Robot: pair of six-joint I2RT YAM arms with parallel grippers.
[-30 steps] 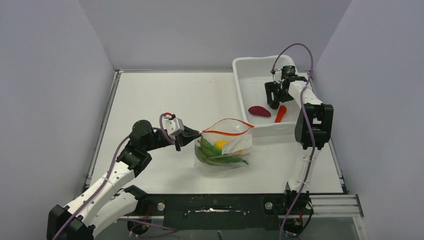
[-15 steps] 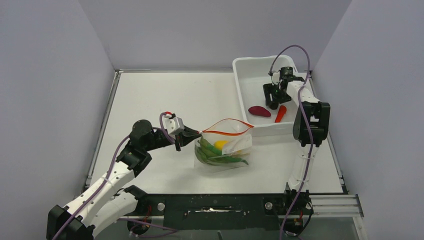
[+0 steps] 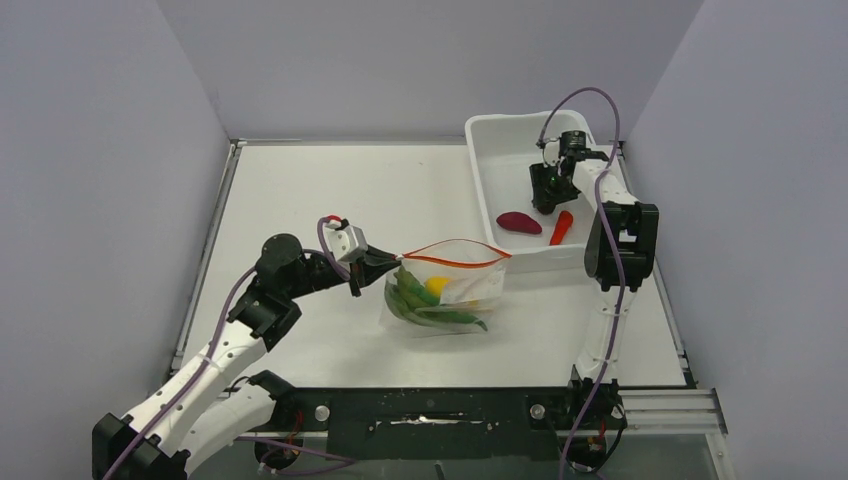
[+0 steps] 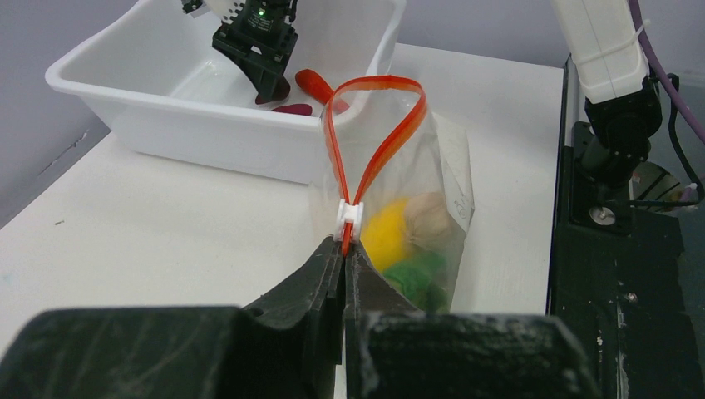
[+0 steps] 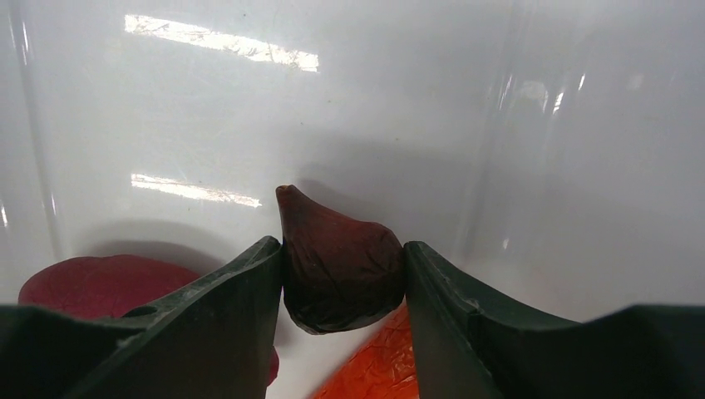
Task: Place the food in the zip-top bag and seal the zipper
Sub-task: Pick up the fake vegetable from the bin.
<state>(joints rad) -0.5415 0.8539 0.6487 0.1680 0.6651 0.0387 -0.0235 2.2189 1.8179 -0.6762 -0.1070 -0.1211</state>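
The clear zip-top bag (image 3: 445, 290) stands on the table with its mouth open. Inside lie a yellow lump (image 4: 389, 233), a beige piece (image 4: 431, 218) and green food (image 3: 420, 305). My left gripper (image 3: 392, 266) is shut on the left end of the red-orange zipper (image 4: 378, 141), just below its white slider. In the white tub (image 3: 500, 135), my right gripper (image 5: 342, 258) has both fingers pressed against a dark maroon, pointed piece (image 5: 341, 270). A flat maroon piece (image 3: 518, 222) and an orange-red cone (image 3: 561, 227) lie beside it on the tub floor.
The tub's near wall (image 4: 166, 125) stands just behind the bag's mouth. Grey walls enclose the table on three sides. A black rail (image 3: 450, 410) with the arm bases runs along the near edge.
The right gripper's jaws have narrowed onto the dark maroon piece. The left gripper and the bag have barely moved.
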